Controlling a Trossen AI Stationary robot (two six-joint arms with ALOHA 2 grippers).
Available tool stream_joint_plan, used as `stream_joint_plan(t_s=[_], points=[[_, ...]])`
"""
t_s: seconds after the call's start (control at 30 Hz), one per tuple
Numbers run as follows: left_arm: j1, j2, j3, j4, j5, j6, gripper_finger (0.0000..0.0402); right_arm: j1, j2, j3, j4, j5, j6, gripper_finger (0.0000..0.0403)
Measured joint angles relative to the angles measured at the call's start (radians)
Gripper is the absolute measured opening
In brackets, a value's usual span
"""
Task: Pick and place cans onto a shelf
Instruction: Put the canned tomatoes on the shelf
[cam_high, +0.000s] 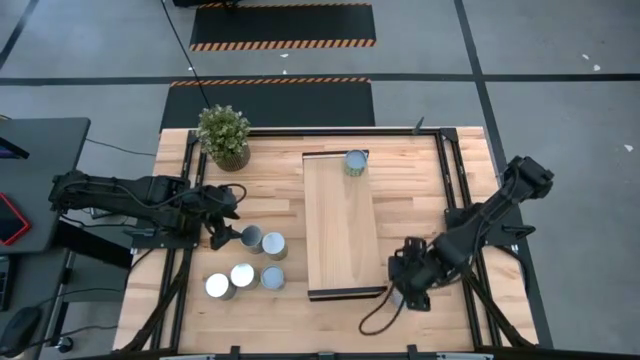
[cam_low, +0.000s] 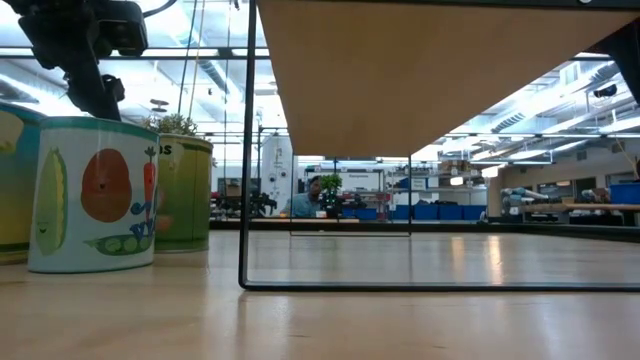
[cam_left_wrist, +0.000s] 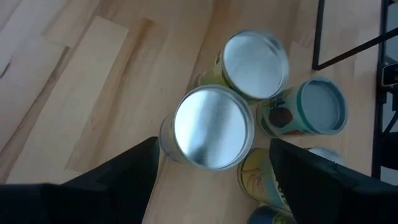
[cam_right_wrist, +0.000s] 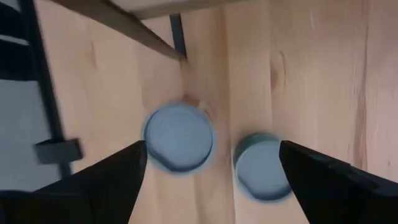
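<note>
The shelf (cam_high: 340, 225) stands mid-table, with one can (cam_high: 355, 162) on its far end. Several cans stand on the table to its left (cam_high: 252, 238) (cam_high: 243, 276). My left gripper (cam_high: 222, 238) is open above them. In its wrist view its fingers stand on either side of a silver-topped can (cam_left_wrist: 212, 127), apart from it. My right gripper (cam_high: 402, 288) is open by the shelf's near right corner, above two blue-grey-topped cans (cam_right_wrist: 178, 137) (cam_right_wrist: 264, 168) standing on the table. In the high view the gripper hides those two cans.
A potted green plant (cam_high: 224, 135) stands at the far left. A black frame rail (cam_high: 452, 190) runs along the table's right side and another along its left (cam_high: 188, 190). The shelf's black leg (cam_low: 245, 150) stands close to the left cans (cam_low: 95, 195). A cable loop (cam_high: 375, 318) lies near the front edge.
</note>
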Motion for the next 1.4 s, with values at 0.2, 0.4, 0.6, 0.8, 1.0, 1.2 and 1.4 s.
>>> stream_joint_plan(t_s=[0.2, 0.4, 0.6, 0.8, 1.0, 1.2, 1.4], points=[[0.000, 0.000, 0.000, -0.031, 0.000, -0.024, 0.0309, 0.073, 0.088, 0.000, 0.076, 0.108, 0.000, 0.0374], [0.000, 0.000, 0.000, -0.053, 0.004, -0.028, 0.0309, 0.104, 0.114, 0.000, 0.077, 0.080, 0.107, 0.0376], [0.000, 0.000, 0.000, -0.054, 0.004, -0.026, 0.0309, 0.141, 0.115, -0.015, 0.140, 0.102, 0.116, 0.0376], [0.000, 0.000, 0.000, -0.053, 0.004, -0.027, 0.0309, 0.143, 0.116, -0.063, 0.154, 0.095, 0.164, 0.0379], [0.000, 0.000, 0.000, -0.053, 0.004, -0.027, 0.0309, 0.143, 0.116, -0.072, 0.165, 0.104, 0.156, 0.0397], [0.000, 0.000, 0.000, -0.053, 0.004, -0.027, 0.0309, 0.162, 0.092, -0.120, 0.265, 0.171, 0.226, 0.0397], [0.000, 0.000, 0.000, -0.053, 0.003, -0.027, 0.0309, 0.175, 0.084, -0.166, 0.300, 0.211, 0.240, 0.0399]])
